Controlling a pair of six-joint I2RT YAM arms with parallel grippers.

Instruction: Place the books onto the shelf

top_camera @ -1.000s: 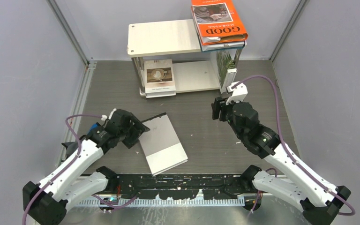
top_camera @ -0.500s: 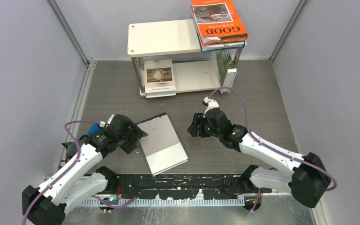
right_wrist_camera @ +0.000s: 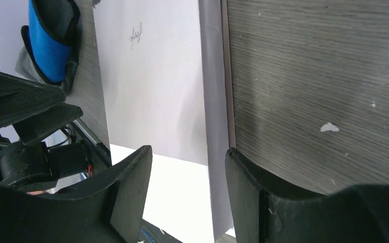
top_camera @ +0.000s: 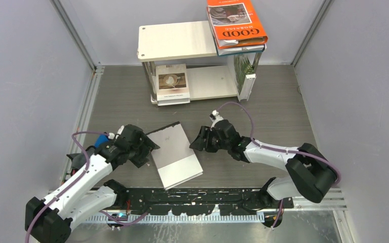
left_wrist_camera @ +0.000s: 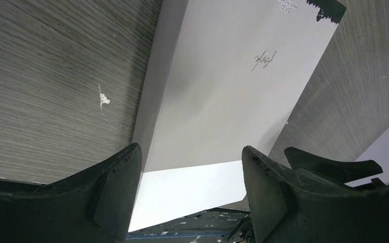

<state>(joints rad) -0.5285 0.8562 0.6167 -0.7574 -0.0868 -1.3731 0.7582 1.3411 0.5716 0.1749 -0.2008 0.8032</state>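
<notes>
Status: four of five books are placed and one is outstanding.

1. Placed items. The shelf (top_camera: 177, 40) stands at the far side of the counter (top_camera: 263, 111).
   - The orange "GOOD" book (top_camera: 235, 23) lies flat on the right end of the shelf's top board and overhangs it. A second book (top_camera: 243, 49) lies beneath it, with only its edge visible.
   - The beige book (top_camera: 172, 83) lies flat on the left part of the shelf's lower board.
   - The palm-leaf book (top_camera: 244, 71) stands upright at the right end of the shelf's lower tier.

2. Outstanding item. The grey-white book (top_camera: 176, 154) lies flat on the counter, well in front of the shelf and rotated out of line with it.

3. Fingers.
   - The left fingers (top_camera: 149, 147) are spread wide at the book's left edge. In the left wrist view the cover fills the gap between them, but nothing is clamped.
   - The right fingers (top_camera: 195, 143) are parted at the book's right edge. In the right wrist view that edge runs up between them, also unclamped.
   - Whether either set touches the cover cannot be determined.

4. Remaining work (assessment). The flat book must be lifted off the counter, probably by raising one edge, and then carried back to the shelf. The left part of the top board and the middle of the lower board offer free space.
</notes>
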